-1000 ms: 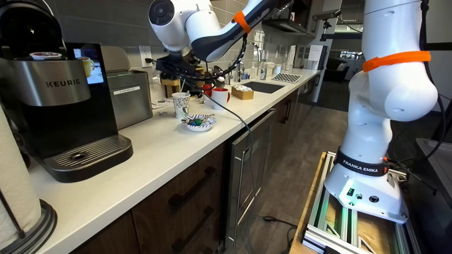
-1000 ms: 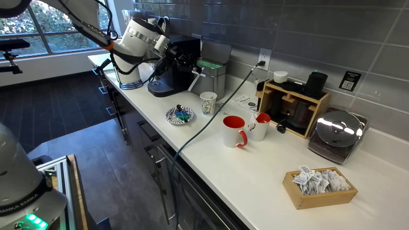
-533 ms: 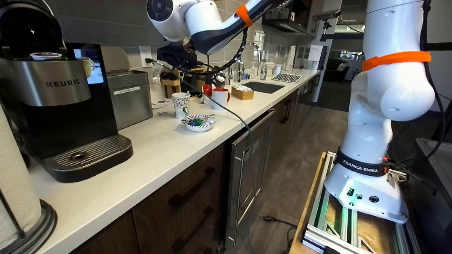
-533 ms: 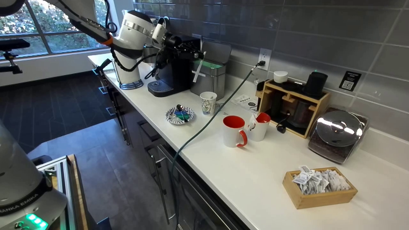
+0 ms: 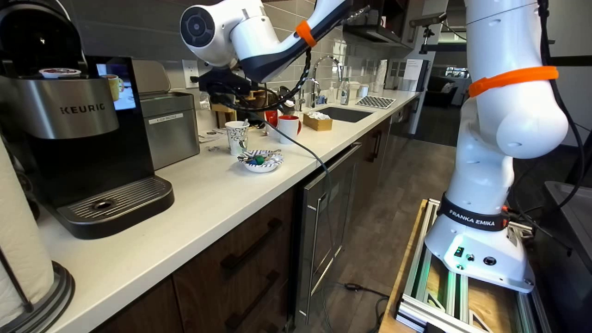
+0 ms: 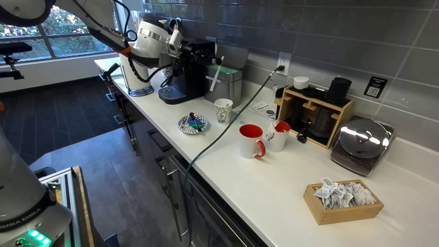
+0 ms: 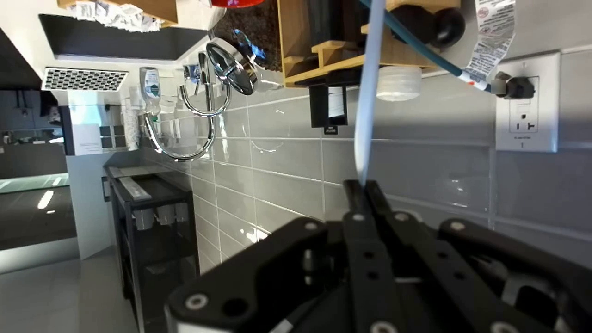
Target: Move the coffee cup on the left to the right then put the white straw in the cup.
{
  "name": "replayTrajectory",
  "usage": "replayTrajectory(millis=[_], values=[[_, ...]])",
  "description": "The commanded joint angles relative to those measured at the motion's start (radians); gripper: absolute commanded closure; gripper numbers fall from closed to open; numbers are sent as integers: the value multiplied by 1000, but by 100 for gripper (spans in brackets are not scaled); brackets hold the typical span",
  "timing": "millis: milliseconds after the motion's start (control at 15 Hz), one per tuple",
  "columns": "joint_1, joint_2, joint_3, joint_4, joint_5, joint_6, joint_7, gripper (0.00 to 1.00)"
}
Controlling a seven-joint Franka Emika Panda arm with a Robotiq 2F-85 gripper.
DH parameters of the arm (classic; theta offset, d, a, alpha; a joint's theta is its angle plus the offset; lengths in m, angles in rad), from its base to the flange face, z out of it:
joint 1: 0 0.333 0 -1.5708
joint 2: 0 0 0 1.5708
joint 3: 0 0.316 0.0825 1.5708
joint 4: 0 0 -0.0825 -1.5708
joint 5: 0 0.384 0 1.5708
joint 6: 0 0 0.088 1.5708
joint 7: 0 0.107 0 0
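White with bluish-grey print, a small tapered coffee cup point(image 6: 223, 111) stands upright, back from the white counter's point(image 6: 260, 192) front edge; the wrist view clearly shows the black gripper point(image 7: 363, 184) clamped on a slender white straw point(image 7: 369, 88).

In an exterior view, white with dark curling print on the coffee cup point(image 6: 223, 113). Toward twelve o'clock from it, white on the straw point(image 6: 216, 74) and black on the gripper point(image 6: 220, 61). Toward eight, zigzagged dark blue and white on the dish point(image 6: 205, 125). Between four and five, white outside, red inside on the red-handled mug point(image 6: 247, 145).
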State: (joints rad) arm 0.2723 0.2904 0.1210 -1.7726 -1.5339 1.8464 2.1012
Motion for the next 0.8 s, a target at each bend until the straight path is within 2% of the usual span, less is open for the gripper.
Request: replayTrajectory(millis=[0, 733], values=[[-35, 49, 10, 39, -18, 15, -19, 99], [-71, 166, 3, 131, -8, 126, -45, 99]])
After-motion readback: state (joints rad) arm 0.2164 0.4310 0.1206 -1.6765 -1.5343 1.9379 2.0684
